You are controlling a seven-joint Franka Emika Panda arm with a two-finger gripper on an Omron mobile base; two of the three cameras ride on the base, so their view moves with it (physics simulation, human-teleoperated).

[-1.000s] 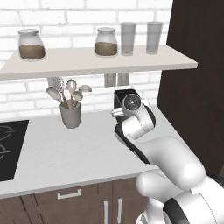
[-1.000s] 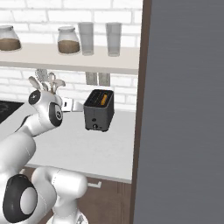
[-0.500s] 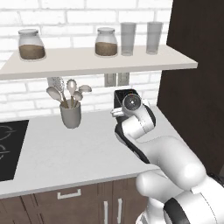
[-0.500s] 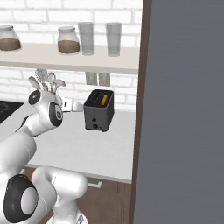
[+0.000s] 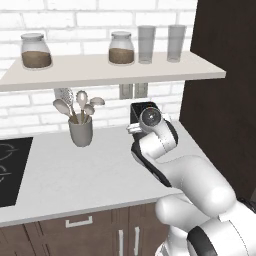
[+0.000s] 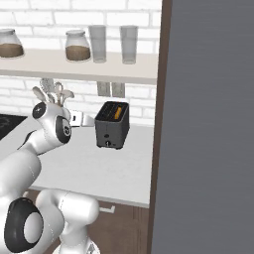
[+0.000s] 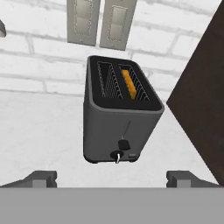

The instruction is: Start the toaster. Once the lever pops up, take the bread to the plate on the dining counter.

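Now waiting for the lever to pop up on the started toaster (image 7: 120, 120), which stands on the white worktop (image 5: 85, 170) against the brick wall, beside the dark tall cabinet (image 6: 208, 124). Bread (image 7: 128, 84) sits low in the right-hand slot, only its orange top edge showing; the other slot looks empty. Lever (image 7: 124, 144) is on the front face, low on its vertical track, with the small dark knob (image 7: 116, 156) just below it. The lever is already latched down.

Gripper (image 7: 111, 177) faces that front face, about level with its top, jaws wide apart, fingertips (image 7: 41, 177) flanking the toaster's width, not touching it. From the right base view the hand (image 6: 82, 119) is near the toaster's left side, with a small gap.

Judgement: next move calls for waiting for the lever to pop up, then taking the bread. The lever is small, so a wide-open gripper could miss it or nudge the toaster back; narrowing the jaws first would likely help. Plate and dining counter come later.
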